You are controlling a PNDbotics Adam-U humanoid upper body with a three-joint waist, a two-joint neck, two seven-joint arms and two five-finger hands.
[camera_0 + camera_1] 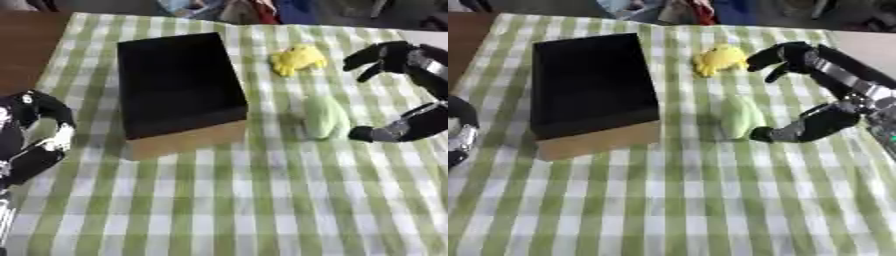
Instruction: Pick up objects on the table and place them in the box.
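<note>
The right hand (820, 95), fingers and thumb spread wide, is just right of the soft pale-green lump (740, 118) at the black-lined cardboard box's (179, 85) three o'clock, apparently approaching; closing comes next.

Box (179, 90) stands on table (262, 200), left of centre, open top facing up. Two soft objects lie on table right of box: small toy (297, 59) farther back, rounded object (325, 118) nearer, in front of toy, well apart from it. Right hand (815, 95) sits right of both, upper fingers near small toy, lower fingers just beside rounded object's near right end. Left hand (35, 135) rests at left edge, left of box, apart from it.
</note>
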